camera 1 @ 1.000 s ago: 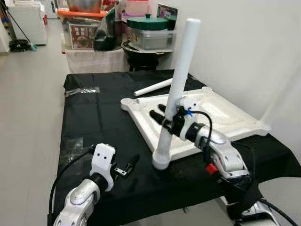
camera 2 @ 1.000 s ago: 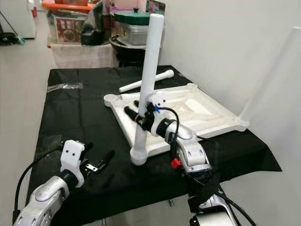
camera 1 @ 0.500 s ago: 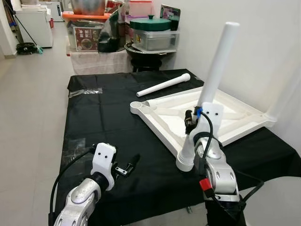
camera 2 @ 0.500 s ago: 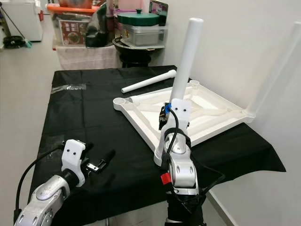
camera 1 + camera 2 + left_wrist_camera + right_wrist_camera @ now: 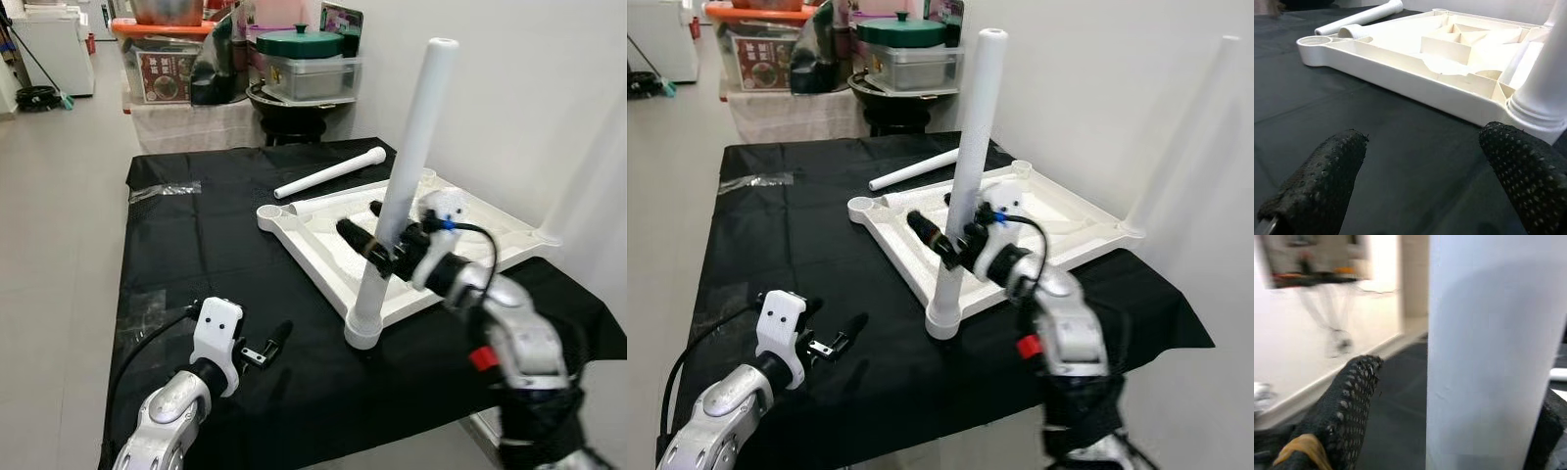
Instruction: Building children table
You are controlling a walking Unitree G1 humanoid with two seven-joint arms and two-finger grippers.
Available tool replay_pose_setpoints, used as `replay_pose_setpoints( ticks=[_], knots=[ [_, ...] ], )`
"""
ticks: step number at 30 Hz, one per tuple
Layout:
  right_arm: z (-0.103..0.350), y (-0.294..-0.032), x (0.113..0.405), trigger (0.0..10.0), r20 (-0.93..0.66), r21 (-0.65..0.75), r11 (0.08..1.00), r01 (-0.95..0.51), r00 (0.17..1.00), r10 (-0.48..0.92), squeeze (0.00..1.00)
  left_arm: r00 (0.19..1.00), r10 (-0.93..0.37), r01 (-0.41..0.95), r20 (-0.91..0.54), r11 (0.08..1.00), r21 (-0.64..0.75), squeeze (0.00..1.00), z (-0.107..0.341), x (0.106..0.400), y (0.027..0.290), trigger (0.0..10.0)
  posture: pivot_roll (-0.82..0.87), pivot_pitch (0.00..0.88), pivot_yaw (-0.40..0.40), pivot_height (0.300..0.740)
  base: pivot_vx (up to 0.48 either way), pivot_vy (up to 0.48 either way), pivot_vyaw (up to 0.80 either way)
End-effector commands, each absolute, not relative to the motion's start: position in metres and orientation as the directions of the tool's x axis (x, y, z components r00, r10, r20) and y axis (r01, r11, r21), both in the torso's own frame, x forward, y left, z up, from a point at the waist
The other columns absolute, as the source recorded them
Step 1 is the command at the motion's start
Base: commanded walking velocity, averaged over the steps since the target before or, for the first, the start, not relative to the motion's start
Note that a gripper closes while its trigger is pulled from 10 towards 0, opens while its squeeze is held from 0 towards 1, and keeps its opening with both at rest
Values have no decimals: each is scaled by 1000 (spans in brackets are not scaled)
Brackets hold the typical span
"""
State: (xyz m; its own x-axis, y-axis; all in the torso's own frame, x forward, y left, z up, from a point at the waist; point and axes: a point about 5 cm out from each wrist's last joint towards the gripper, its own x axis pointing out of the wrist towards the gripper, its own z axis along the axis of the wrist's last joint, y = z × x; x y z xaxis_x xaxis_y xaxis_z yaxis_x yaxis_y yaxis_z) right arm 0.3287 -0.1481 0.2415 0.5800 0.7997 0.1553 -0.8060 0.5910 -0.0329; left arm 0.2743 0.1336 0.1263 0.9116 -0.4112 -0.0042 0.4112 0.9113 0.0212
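White leg between right gripper fingers, seemingly ungripped.

The right gripper sits around the tall white plastic table leg, and the leg hides part of its far black finger. In the right wrist view that leg is cut off at the top and bottom, and the room behind it is a blur. The right arm looks smeared. Some boxes at the far end are cut off at the top.
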Motion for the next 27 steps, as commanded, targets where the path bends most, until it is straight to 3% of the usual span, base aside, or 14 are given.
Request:
replay_pose_setpoints(
  ticks=[1, 2, 3, 5, 6, 17, 18, 19, 20, 22, 23, 25, 26, 27],
  knots=[
    [244, -133, 331, 10000, 172, -21, 512, -859, 502, 848, 0, 910, -415, 415, -15, 909, 17, 0, 124, 275, 133, 10000, 108, 0, -99, 740, 0, 0, 0],
    [244, -130, 333, 10000, 174, -13, 501, -865, 492, 853, 0, 910, -414, 414, -14, 910, 18, 0, 124, 275, 133, 10000, 108, 0, -99, 740, 0, 0, 0],
    [242, -125, 335, 4667, 187, 4, 507, -862, 499, 846, 0, 912, -411, 411, -13, 911, 19, 0, 124, 274, 133, 10000, 114, 0, -101, 740, 0, 0, 0],
    [242, -125, 335, 4667, 187, 4, 507, -862, 499, 846, 0, 912, -411, 411, -13, 911, 19, 0, 124, 274, 133, 10000, 114, 0, -101, 740, 0, 0, 0],
    [238, -120, 338, 0, 194, 25, 507, -862, 501, 843, 0, 913, -407, 408, -14, 913, 20, 0, 124, 273, 135, 10000, 122, 0, -106, 740, 0, 0, 0],
    [219, -128, 338, 0, 92, -6, 562, -827, 559, 824, 0, 913, -409, 409, -21, 912, 24, 0, 122, 272, 135, 10000, 104, 0, -97, 740, 0, 0, 0],
    [214, -134, 344, 0, 45, -23, 651, -758, 650, 758, 0, 911, -411, 412, -20, 911, 23, 0, 122, 273, 134, 10000, 96, 0, -95, 740, 0, 0, 0],
    [214, -134, 344, 0, 45, -23, 651, -758, 650, 758, 0, 911, -411, 412, -20, 911, 23, 0, 122, 273, 134, 10000, 96, 0, -95, 740, 0, 0, 0],
    [208, -144, 356, 0, -20, -66, 798, -598, 801, 599, 0, 910, -414, 414, -20, 910, 23, 0, 122, 274, 133, 10000, 95, 0, -95, 740, 0, 0, 0],
    [208, -144, 356, 0, -20, -66, 798, -598, 801, 599, 0, 910, -414, 414, -20, 910, 23, 0, 122, 274, 133, 10000, 95, 0, -95, 740, 0, 0, 0],
    [205, -163, 369, 0, -34, -93, 949, -300, 954, 298, 0, 909, -415, 416, -20, 909, 22, 0, 122, 275, 131, 10000, 93, 0, -91, 740, 0, 0, 0],
    [205, -163, 369, 0, -34, -93, 949, -300, 954, 298, 0, 909, -415, 416, -20, 909, 22, 0, 122, 275, 131, 10000, 93, 0, -91, 740, 0, 0, 0],
    [199, -173, 367, 0, -33, -92, 996, -14, 999, 11, 0, 908, -419, 419, -21, 908, 21, 0, 122, 275, 130, 10000, 93, 0, -88, 740, 0, 0, 0],
    [199, -173, 367, 0, -33, -92, 996, -14, 999, 11, 0, 908, -419, 419, -21, 908, 21, 0, 122, 275, 130, 10000, 93, 0, -88, 740, 0, 0, 0]
  ],
)
